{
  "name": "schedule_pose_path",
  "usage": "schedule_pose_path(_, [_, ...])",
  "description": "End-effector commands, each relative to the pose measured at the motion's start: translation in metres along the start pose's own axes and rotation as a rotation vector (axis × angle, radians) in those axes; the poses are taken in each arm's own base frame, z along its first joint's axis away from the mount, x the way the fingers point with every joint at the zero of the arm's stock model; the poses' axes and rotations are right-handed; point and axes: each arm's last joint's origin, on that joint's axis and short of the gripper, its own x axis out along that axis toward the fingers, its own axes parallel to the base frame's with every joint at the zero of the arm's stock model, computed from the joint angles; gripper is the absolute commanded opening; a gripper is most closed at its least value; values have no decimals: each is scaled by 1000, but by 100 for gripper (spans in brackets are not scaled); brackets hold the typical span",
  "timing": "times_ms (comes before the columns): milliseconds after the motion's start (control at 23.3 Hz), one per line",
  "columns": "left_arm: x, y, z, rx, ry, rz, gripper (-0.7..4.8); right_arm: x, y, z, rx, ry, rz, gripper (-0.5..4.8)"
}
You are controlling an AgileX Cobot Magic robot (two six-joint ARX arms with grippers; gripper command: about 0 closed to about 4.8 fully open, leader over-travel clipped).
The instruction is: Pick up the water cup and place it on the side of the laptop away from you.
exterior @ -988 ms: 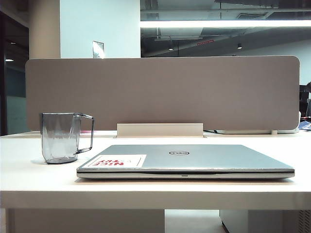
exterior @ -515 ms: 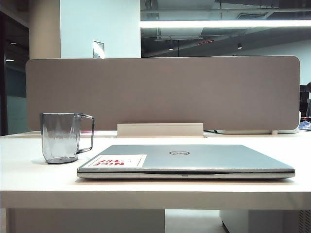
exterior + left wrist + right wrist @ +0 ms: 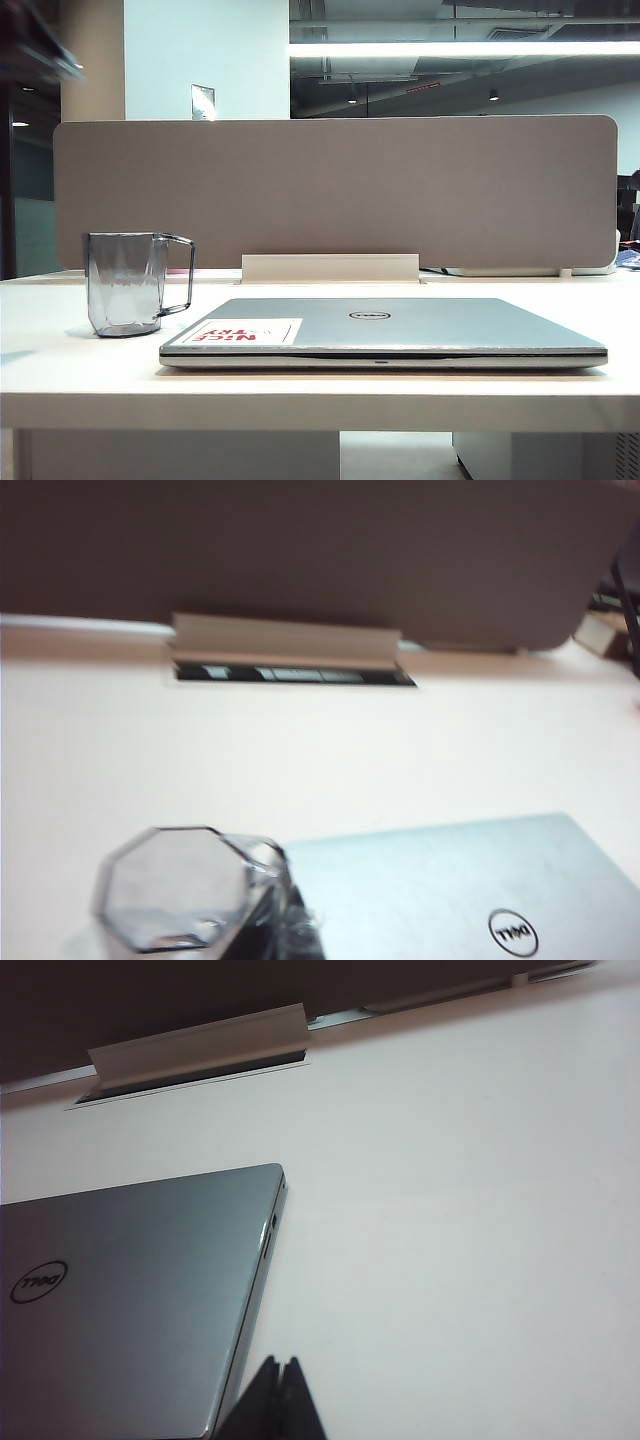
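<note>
water cup untouched left of laptop, dark blurred arm newly above it | left wrist: left gripper blurred at the bottom, logged shut, must open before grasping | right wrist: right gripper pinched together beside laptop

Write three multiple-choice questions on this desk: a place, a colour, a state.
1. In the exterior view, where stands the transparent grey-tinted faceted plastic cup?
A) on the flat silver-grey laptop
B) left of it
C) right of it

2. The lettering on the laptop's white sticker is:
A) blue
B) green
C) red

3. The right claw, above the table by the laptop's edge, is:
A) shut, empty
B) wide open
C) shut on the cup

Answers:
1 B, it stands on the table beside the laptop's left edge.
2 C, red letters show.
3 A, its fingers meet with nothing between.

The left claw shows blurred at the bottom of its wrist view.
</note>
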Motion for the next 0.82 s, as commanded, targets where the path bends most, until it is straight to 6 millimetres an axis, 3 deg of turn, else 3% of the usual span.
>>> schedule_pose_path(43, [24, -17, -12, 11, 8, 8, -6, 0, 0, 0, 2, -13, 5, -8])
schedule_pose_path(344, [70, -68, -66, 55, 57, 64, -6, 0, 0, 0, 2, -13, 5, -8])
schedule_pose_path(515, [85, -78, -87, 42, 64, 160, -3, 0, 0, 0, 3, -12, 6, -8])
schedule_pose_path(644, [94, -76, -102, -29, 56, 221, 91, 0, 0, 0, 3, -11, 11, -8])
schedule_pose_path(816, [100, -74, -115, -36, 81, 257, 103, 0, 1, 0, 10, -4, 41, -8])
